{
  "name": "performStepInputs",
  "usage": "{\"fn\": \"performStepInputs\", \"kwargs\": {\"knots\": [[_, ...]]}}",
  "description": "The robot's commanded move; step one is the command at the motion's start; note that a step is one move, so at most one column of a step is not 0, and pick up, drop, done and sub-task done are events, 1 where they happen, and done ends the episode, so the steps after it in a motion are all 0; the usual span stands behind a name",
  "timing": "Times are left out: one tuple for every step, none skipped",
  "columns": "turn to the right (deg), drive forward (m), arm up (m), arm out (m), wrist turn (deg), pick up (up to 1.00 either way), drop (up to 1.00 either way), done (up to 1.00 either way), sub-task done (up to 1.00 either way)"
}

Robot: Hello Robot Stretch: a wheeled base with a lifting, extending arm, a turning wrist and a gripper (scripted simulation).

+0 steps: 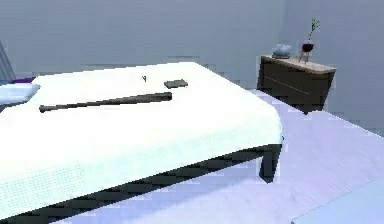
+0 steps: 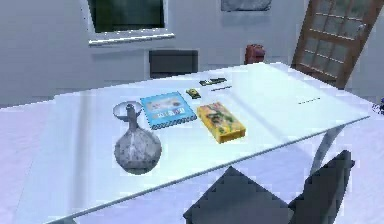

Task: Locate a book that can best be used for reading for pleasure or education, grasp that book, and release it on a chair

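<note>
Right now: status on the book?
On white table: blue book, yellow book, lying flat. Close by, grey vase. Near edge, dark chair.

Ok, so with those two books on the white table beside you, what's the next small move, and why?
Probably raise the arm and extend it toward the yellow book: it lies flat on the white table, near the arm side view's middle, with the blue book and grey vase to its left.
</note>
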Motion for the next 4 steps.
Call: {"fn": "performStepInputs", "kwargs": {"knots": [[9.0,0.00,0.00,0.00,0.0,0.00,0.00,0.00,0.00],[0.0,0.50,0.00,0.00,0.0,0.00,0.00,0.00,0.00],[15.0,0.00,0.00,0.00,0.0,0.00,0.00,0.00,0.00],[0.0,0.20,0.00,0.00,0.0,0.00,0.00,0.00,0.00]]}}
